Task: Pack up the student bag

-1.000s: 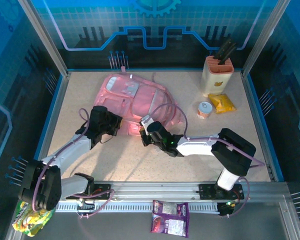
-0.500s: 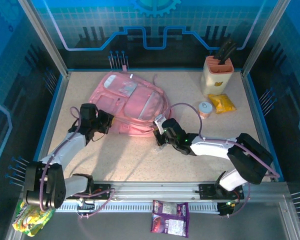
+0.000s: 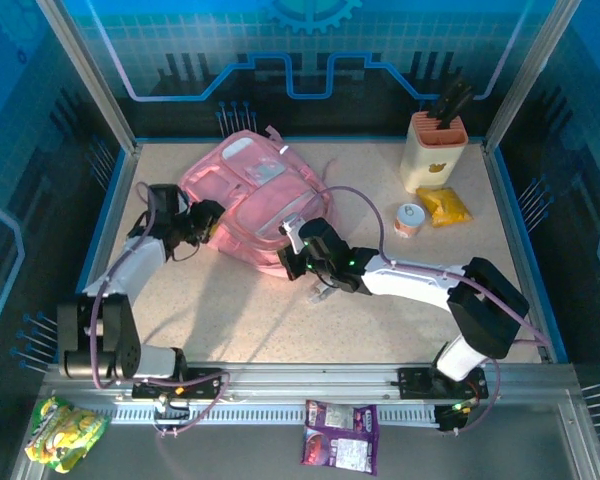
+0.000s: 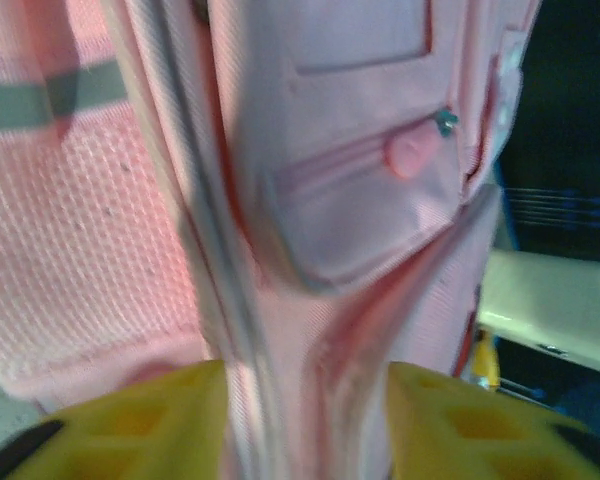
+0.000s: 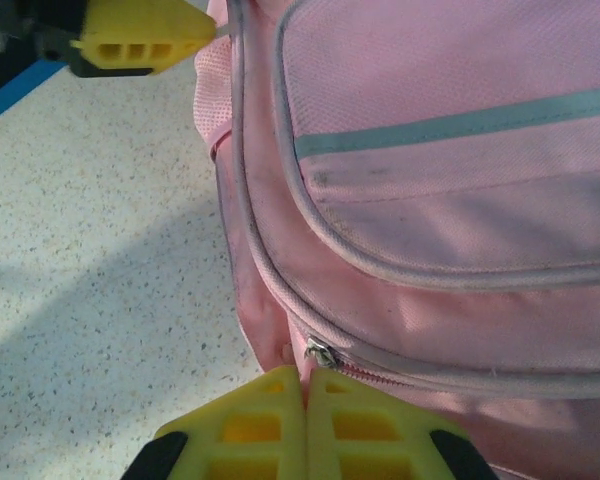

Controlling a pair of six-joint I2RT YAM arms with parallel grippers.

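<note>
Blue panelled walls are seen around a speckled bench [image 3: 230, 320], and the student bag [image 3: 255, 195] is found lying on its far left part, close to the far edge. It is well apart from the knife block [image 3: 435, 150], the small can [image 3: 410, 218] and the yellow packet [image 3: 443, 206] that are grouped towards the far right corner. The left tool [image 4: 302, 430] is set at the bag's left side with its fingers apart; a ridge of pink fabric runs up between them, and no clamping of it is evident. The right tool [image 5: 306, 410] is placed at the bag's near edge with its fingers brought together, their tips just below the metal zip slider [image 5: 320, 352]. Whether the slider's pull tab is nipped between them is hidden. The step in hand is judged to be the opening of the bag, since the zip beside the slider looks closed and both tools are gathered on the bag rather than on anything to be packed. For the next move, a firm hold on the fabric by the left tool is thought to be needed, so that the soft bag is kept from sliding while the slider is drawn along its curved track by the right tool. A pull in line with the teeth is called for, as a sideways tug would likely bunch the fabric.
</note>
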